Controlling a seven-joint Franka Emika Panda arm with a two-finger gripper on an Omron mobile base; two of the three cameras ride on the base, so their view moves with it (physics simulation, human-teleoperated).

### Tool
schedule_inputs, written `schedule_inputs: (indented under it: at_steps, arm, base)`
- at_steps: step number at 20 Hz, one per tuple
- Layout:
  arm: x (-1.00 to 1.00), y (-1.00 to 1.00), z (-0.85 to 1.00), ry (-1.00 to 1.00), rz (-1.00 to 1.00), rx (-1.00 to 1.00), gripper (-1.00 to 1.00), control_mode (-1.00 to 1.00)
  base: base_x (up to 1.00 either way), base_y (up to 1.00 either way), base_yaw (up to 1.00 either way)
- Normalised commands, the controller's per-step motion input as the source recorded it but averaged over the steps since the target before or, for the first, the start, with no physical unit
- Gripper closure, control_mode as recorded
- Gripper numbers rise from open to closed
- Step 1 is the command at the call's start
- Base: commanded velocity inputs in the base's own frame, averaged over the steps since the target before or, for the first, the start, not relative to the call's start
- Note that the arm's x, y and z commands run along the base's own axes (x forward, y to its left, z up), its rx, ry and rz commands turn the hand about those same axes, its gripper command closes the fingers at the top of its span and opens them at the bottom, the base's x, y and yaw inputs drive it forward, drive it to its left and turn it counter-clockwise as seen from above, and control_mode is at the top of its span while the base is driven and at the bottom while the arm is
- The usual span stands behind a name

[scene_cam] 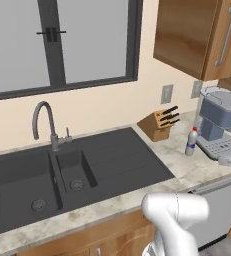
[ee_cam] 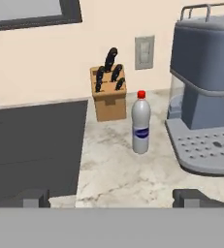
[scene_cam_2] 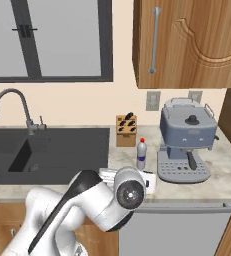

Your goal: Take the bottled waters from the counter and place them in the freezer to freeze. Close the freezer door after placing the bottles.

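Gripper point(ee_cam: 111, 196): your jaws stand wide apart, nothing between them.
Bottle point(ee_cam: 141, 122): red cap, upright on the counter point(ee_cam: 118, 172), dead ahead at 12 o'clock.
Neighbours: knife block point(ee_cam: 108, 92) at its 11, coffee machine point(ee_cam: 208, 92) at its 3, sink point(ee_cam: 33, 145) at 9.

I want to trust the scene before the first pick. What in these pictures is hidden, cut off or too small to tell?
- Red-capped bottle: label print too small to read, hand view.
- Coffee machine: right side cut by the frame edge, left base view.
- Counter: front strip hidden behind the arm, right base view.
- Gripper: only the fingertips rise at the bottom, hand view; they stand wide apart, nothing between them.
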Motion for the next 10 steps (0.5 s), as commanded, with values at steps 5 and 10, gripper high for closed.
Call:
schedule_inputs:
  at_steps: [5, 10]
  arm:
    - [0.31, -0.03, -0.34, -0.41, 0.13, -0.01, -1.00, -1.00]
    - [0.25, -0.01, -0.15, -0.10, 0.00, 0.00, -1.00, -1.00]
  base:
    - [0.00, 0.00, 0.00]
    - [0.00, 0.00, 0.00]
